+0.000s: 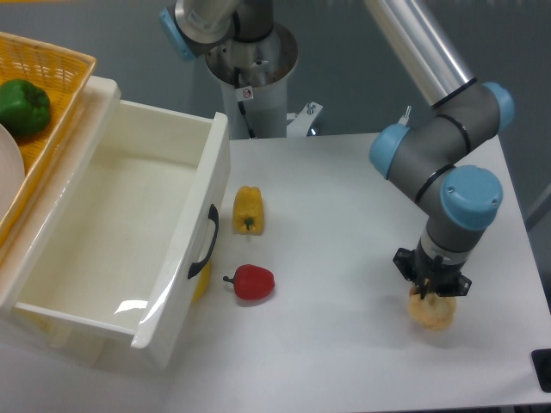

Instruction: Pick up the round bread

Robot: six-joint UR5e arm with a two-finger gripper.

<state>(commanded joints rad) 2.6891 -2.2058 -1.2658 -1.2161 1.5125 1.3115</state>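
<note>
The round bread (pixel 430 311) is held in the air above the white table (pixel 344 215), well to the right of the red pepper (pixel 252 282) and near the table's right edge. The hand (pixel 431 291) is directly on top of it, pointing straight down, and appears clamped on the bun, though the wrist hides most of the fingers. The yellow pepper (pixel 248 209) lies just above the red pepper, beside the open white drawer (pixel 129 232).
</note>
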